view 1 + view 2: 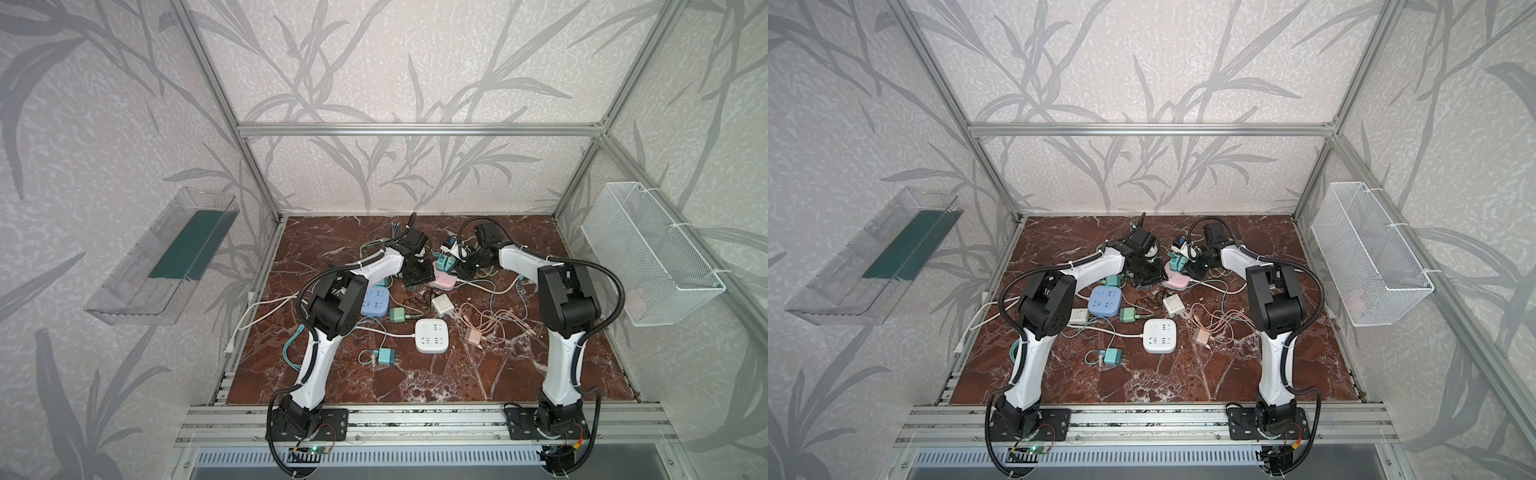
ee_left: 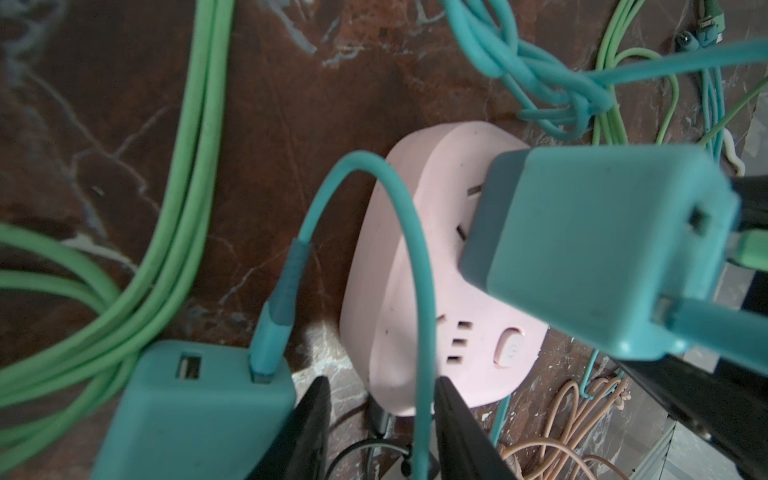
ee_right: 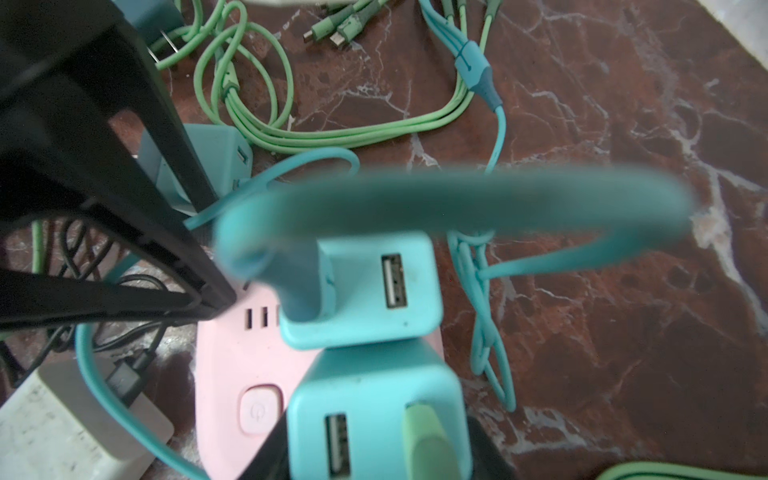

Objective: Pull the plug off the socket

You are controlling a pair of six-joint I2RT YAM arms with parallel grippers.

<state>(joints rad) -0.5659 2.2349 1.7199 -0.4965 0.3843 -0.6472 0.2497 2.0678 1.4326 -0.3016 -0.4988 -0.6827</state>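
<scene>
- The marble table (image 1: 498,374) is the floor of my cell and is littered with chargers and cables.
- A white wire basket (image 1: 652,257) hangs at 3 o'clock from the table, and a clear tray (image 1: 166,257) at 9 o'clock.
- The pink socket (image 1: 444,282) lies flat on the marble, toward 12 o'clock from the table's centre. Both my arms meet over it.
- A white socket (image 1: 432,336) sits at 6 o'clock from the pink one and a blue socket (image 1: 376,302) at 8 o'clock. Both are well apart from it.
- My left gripper (image 2: 382,380) comes in from 9 o'clock with its jaws apart and clamps nothing. One fingertip (image 3: 208,297) rests at the pink socket's edge.
- My right gripper (image 3: 374,457) comes in from 3 o'clock and is clamped on the teal plug (image 3: 374,395), with a finger against each flank.
- That teal plug stands on the pink socket's top face with a green cable (image 3: 428,440) in one port. I cannot tell how deep its prongs sit.
- A second teal plug (image 3: 365,291) stands just beside it on the same socket and carries a teal cable (image 3: 457,199).
- A loose teal charger (image 2: 195,415) lies just beside my left fingers.
- Its charger lead (image 2: 419,270) runs slack through the gap between them.
</scene>
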